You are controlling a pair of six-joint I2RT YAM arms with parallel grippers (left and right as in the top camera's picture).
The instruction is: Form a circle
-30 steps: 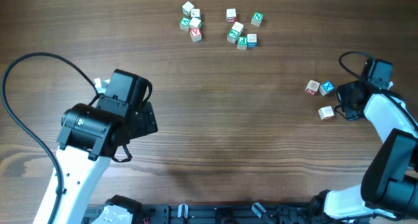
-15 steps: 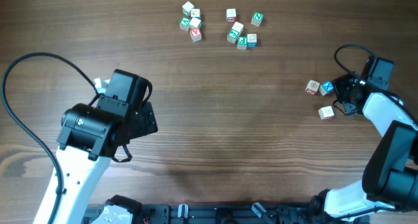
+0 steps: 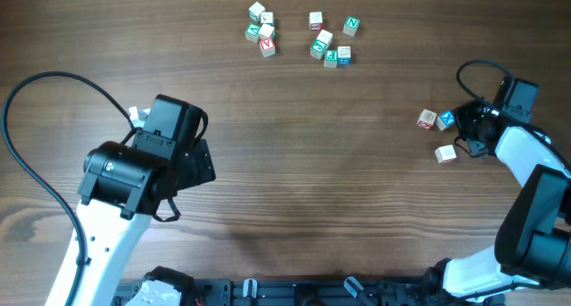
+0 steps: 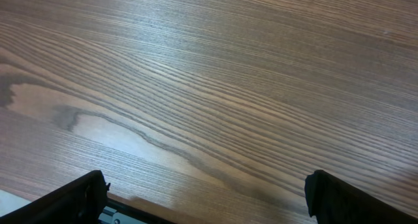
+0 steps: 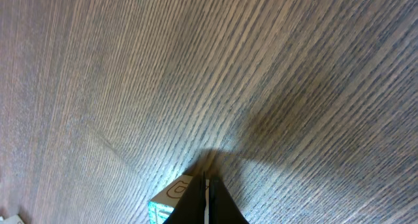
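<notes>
Wooden letter cubes made up the task's group at the right side of the tabletop (image 3: 339, 181): a blue-marked cube (image 3: 447, 119) just beside a pale red-marked cube (image 3: 427, 119), with a second pale cube (image 3: 445, 153) a little nearer and apart. They looked light, hard and flat-faced. They would probably slide easily on the smooth grain, and might spin if nudged off-centre. A low push at the middle of a side, or a pinch on opposite faces, seemed safest.

The right gripper (image 3: 466, 128) was clenched on nothing, its tip beside the blue-marked cube. The left gripper (image 4: 209, 201) hung fully released over bare wood, well apart.

Only the overhead view showed all three cubes and the loose scatter of cubes (image 3: 303, 34) at the far side. The right wrist view showed just a corner of the blue-marked cube against the closed tips.
</notes>
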